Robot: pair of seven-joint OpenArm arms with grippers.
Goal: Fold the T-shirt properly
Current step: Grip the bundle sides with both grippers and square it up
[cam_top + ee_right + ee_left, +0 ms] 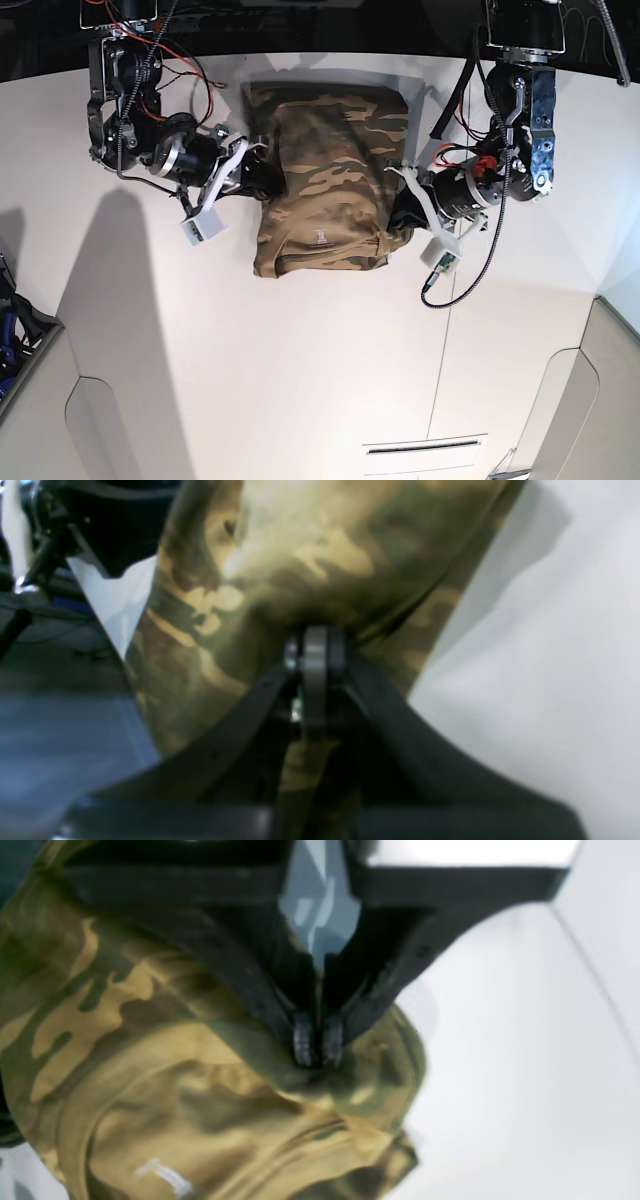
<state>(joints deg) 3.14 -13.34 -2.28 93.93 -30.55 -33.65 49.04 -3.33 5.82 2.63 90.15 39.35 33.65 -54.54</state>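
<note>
1. One T-shirt [325, 190] is counted, the only garment; it is spread in a folded, roughly rectangular shape on the white table [300, 380], toward the far edge between the two arms.
2. Two grippers are counted, one at each side edge of the cloth.
3. The left gripper [317, 1042] is seen with its fingertips pressed together on a bunched fold of the camouflage fabric, at the shirt's near corner on the base view's right.
4. The right gripper [315, 650] is likewise clamped on the fabric, at the shirt's opposite side edge.
5. Both arms are bent inward from the far mounts, wrists angled low toward the garment.
</note>
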